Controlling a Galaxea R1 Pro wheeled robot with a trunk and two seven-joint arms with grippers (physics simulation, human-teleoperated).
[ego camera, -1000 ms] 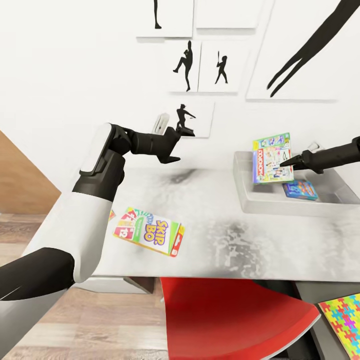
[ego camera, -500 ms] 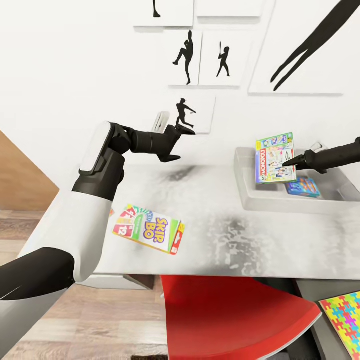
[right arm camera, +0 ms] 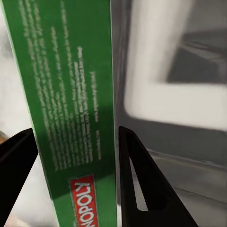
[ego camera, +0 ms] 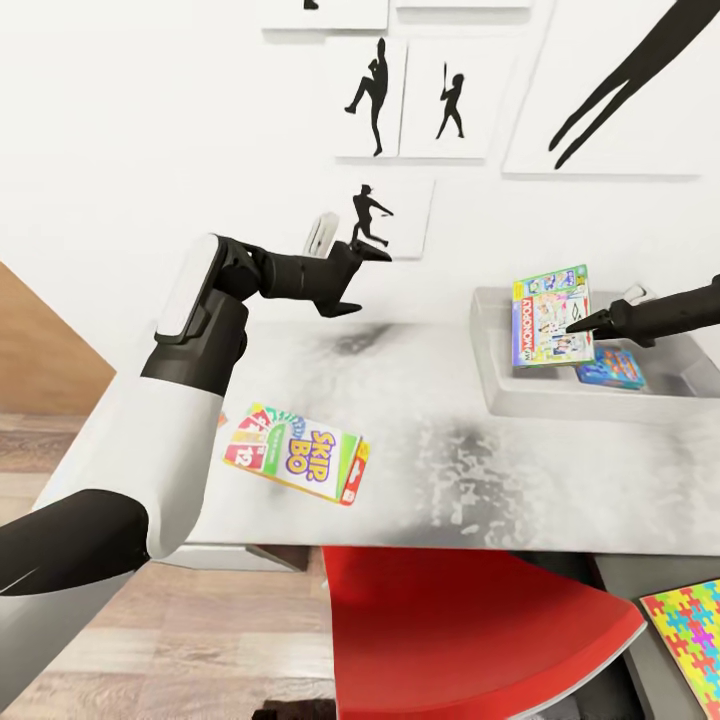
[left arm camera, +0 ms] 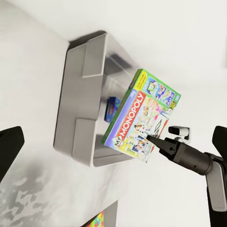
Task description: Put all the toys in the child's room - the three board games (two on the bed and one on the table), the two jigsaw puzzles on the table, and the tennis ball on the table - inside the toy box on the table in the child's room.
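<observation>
Since a second ago the whole head view has slid a little, so the wall prints (ego camera: 415, 95) sit higher in it, while the left arm has lifted slightly and the right gripper (ego camera: 572, 325) still holds its box over the toy box (ego camera: 490, 385) in much the same place. That green-edged board game (ego camera: 548, 315) reads MONOPOLY down its red strip, with "MY" ahead of it in the left wrist view (left arm camera: 142, 120); the right wrist view shows its green edge (right arm camera: 71, 109) pinched between the two dark fingers (right arm camera: 137, 184), small print too fine to read. It hangs upright and tilted, above the bin's left part, its lower edge about level with the bin's rim. The smaller blue board game (ego camera: 610, 368) lies flat on the bin floor just to the right of it; I can't read its lettering. The SKIP BO board game (ego camera: 297, 455) lies flat on the table (ego camera: 450, 470), near the front edge and well apart from the bin, with bare tabletop between them. The left gripper (ego camera: 345, 280) hovers above the table's far side, jaws spread, holding nothing. A jigsaw puzzle (ego camera: 690, 635) lies on a lower grey surface at the right, beside the red chair (ego camera: 470, 630).
</observation>
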